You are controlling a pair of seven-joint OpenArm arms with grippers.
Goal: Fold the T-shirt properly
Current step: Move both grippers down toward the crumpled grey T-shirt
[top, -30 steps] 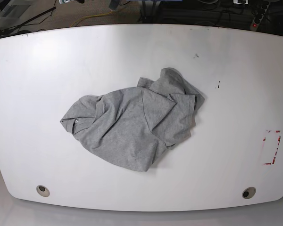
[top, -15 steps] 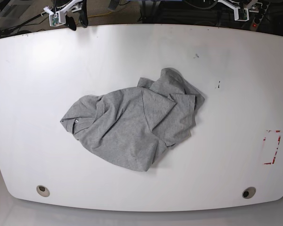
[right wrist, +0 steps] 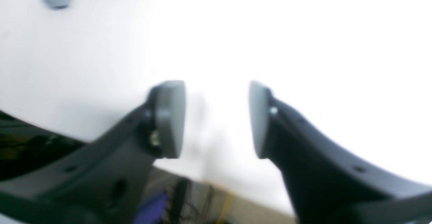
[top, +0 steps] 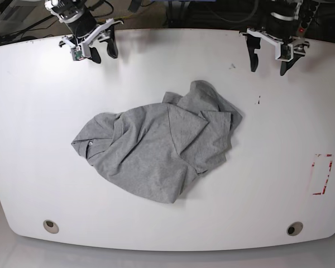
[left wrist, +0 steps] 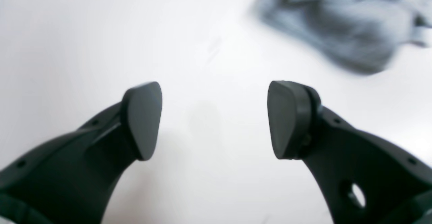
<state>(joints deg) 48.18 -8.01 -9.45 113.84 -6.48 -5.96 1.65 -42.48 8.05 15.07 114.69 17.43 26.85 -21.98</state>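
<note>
The left gripper hung over the far edge of the white table with its jaws spread wide and nothing between them, while the right gripper stood at the opposite far corner, jaws parted and equally empty; both were well apart from the T-shirt, which lay crumpled mid-table, no lettering visible. Soft, light and limp, the cloth would likely sag from any pinch, so an outer hem or sleeve edge looked the surest hold
</note>
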